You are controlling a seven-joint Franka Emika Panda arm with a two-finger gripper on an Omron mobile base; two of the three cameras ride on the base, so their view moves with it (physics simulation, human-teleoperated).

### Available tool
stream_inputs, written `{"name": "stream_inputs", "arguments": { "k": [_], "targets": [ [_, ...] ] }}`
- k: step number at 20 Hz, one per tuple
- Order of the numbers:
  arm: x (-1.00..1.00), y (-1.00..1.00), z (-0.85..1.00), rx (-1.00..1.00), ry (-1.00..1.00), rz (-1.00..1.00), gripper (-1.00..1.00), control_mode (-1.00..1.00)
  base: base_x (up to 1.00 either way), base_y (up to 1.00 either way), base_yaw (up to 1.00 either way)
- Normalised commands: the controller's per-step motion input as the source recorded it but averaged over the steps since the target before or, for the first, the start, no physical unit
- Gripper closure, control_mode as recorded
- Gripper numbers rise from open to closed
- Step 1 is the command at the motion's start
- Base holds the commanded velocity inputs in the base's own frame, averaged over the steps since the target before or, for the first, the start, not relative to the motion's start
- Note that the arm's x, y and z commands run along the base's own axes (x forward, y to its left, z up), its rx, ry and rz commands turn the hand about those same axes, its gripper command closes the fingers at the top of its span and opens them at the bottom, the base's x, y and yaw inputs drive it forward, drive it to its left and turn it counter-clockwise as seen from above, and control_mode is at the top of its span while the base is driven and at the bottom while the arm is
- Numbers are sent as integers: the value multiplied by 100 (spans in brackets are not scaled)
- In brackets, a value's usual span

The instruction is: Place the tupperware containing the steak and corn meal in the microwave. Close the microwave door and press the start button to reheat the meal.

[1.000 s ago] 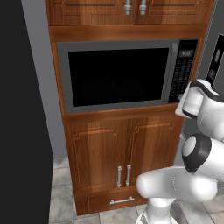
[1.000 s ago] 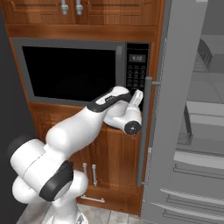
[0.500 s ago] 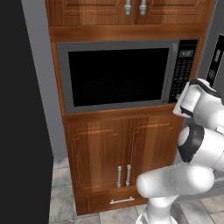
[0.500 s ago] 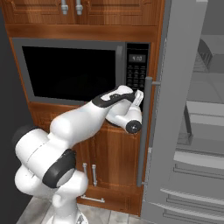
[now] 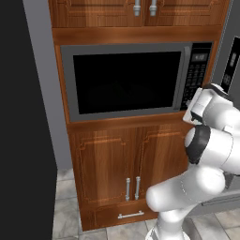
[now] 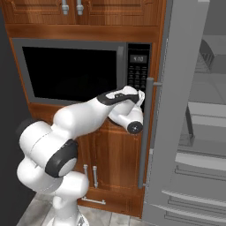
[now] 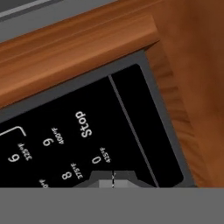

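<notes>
The microwave is being shown built into brown wooden cabinetry, with the microwave door lying shut against its grey frame; the dark glass window is being rendered opaque, so the cavity, the turntable and any tupperware inside cannot be made out. The long bar handle is being seen beside the black keypad strip, whose small legends are too fine to be read from the base cameras. The gripper is being held clenched, its two grey tips meeting at the lower edge of the hand view right at the keypad; whether contact is being made with the panel cannot be told. In that view only a corner of the keypad is being shown, tilted, with "Stop" and the digits 0, 6, 8 and 9 legible and the remaining keys cut off. In the right base view the fingers are being hidden behind the white wrist, which is being held just beside the grey fridge door handle; in the left base view they are being mostly covered by the arm.
</notes>
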Motion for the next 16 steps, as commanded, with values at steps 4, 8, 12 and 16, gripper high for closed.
{"name": "stream_inputs", "arguments": {
  "k": [4,8,12,16],
  "targets": [
    [36,0,-2,0,0,0,100,-100,0,0,0],
    [31,0,-8,0,0,0,100,-100,0,0,0],
    [-4,3,-1,0,0,3,100,-100,0,0,0],
    [0,6,0,0,-1,0,100,-100,0,0,0]
  ]
}}
